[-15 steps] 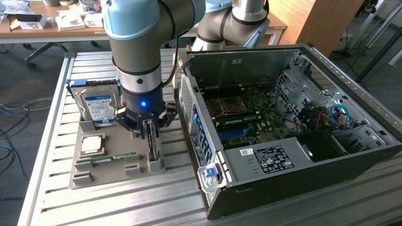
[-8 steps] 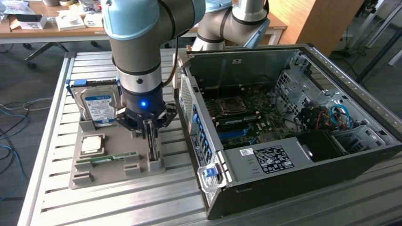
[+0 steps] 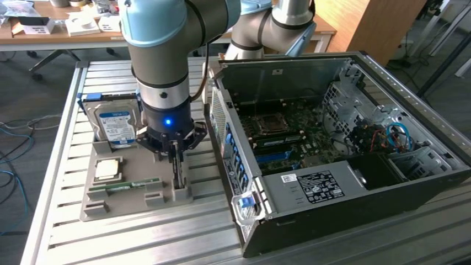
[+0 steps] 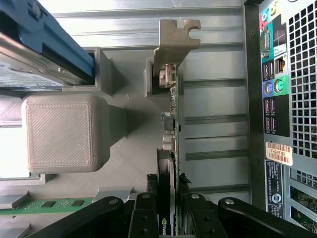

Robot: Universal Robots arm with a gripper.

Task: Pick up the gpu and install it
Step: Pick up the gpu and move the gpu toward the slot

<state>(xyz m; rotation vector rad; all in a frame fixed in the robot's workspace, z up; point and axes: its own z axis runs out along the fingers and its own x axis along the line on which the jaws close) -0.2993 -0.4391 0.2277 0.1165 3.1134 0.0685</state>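
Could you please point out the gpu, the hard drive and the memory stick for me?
gpu [image 4: 172, 130]: wrist view, its long edge, mid-length.
hard drive [image 3: 116, 124]: exterior view, its blue-white label.
memory stick [image 3: 125, 185]: exterior view, middle of its green board.

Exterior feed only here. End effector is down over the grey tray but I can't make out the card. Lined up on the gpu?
Observer: Yes, wrist view has the gpu standing on edge, its edge running straight under the end effector.
Operator: Bracket end?
Observer: Silver bracket is at the end away from the end effector.
Operator: Clearance to the case?
Observer: Bare table slats between card and the case's rear ports; they're apart.
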